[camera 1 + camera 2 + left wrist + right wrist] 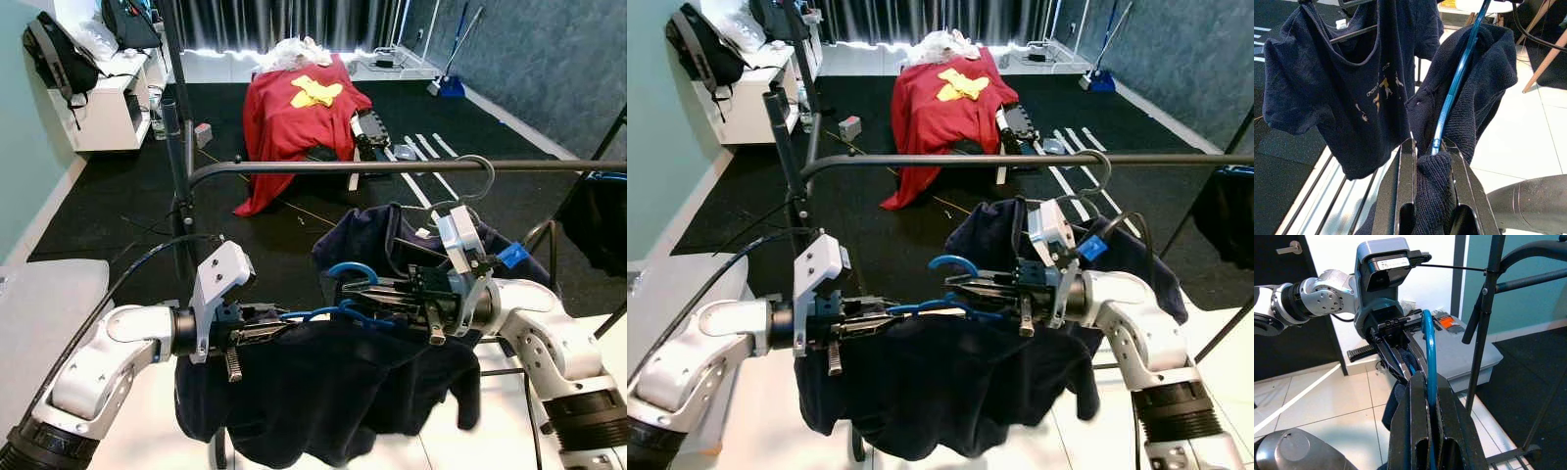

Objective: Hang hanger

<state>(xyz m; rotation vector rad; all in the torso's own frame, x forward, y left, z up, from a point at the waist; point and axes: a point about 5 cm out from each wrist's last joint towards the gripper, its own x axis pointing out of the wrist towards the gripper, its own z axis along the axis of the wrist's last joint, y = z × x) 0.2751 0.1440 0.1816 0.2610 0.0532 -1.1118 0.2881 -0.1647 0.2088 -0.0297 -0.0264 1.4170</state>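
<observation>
— Why am I holding it from both ends?

— My left gripper (257, 336) has its fingers clamped on one end of the blue plastic hanger (955, 266) and the dark navy knitted sweater (333, 392) draped on it; my right gripper (965, 289) pinches the neck by the hook. That keeps it level, just below the black metal rail (392, 167).

— What's in the way?

— A navy T-shirt (377, 240) on a wire hanger (470, 181) hangs right beside it; the red cloth (299, 117) lies far off.

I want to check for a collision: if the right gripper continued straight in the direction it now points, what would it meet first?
Probably the left gripper: the right gripper, shut on the blue hanger, points straight at it along the dark sweater, though the gap's depth is unclear.
</observation>
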